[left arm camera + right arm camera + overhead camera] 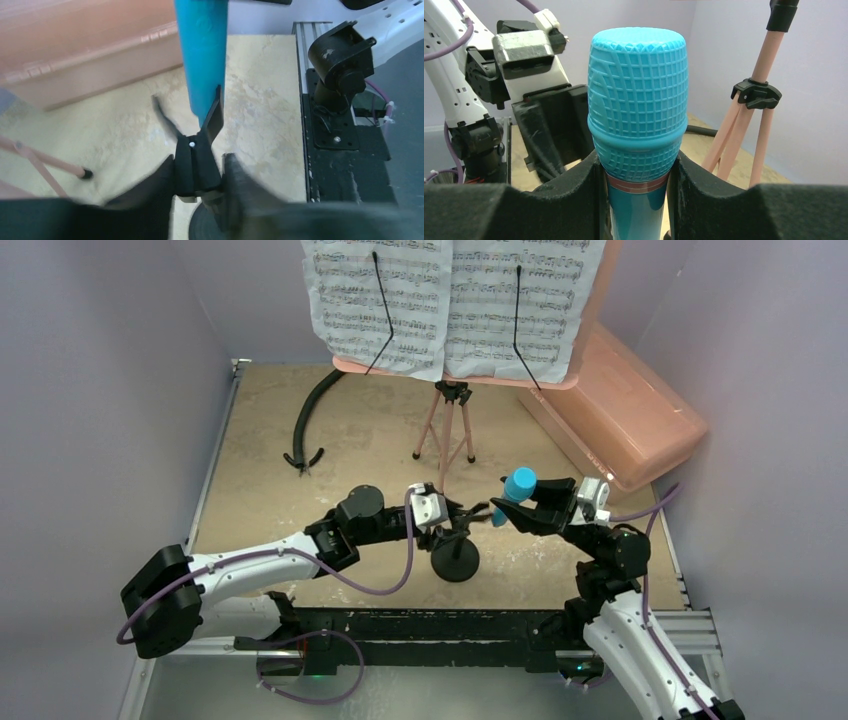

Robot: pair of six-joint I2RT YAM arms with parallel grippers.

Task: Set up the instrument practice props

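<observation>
The pink music stand (447, 425) rises on tripod legs at the back, with two white sheet-music pages (380, 300) on its desk. The black round-base mic stand (455, 560) stands at the front centre. My left gripper (452, 517) has its fingers pressed against both sides of the stand's clip block (197, 150). My right gripper (527, 504) is shut on the blue microphone (519, 483), held just below its mesh head (638, 100). In the left wrist view the microphone's handle (201, 55) comes down just beyond the tips of the clip's fork.
A curved black hose (306, 425) lies at the back left. A large pink box (625, 405) leans against the right wall. The music stand's tripod legs (744, 140) are well behind the right gripper. A black rail (420, 625) runs along the near edge.
</observation>
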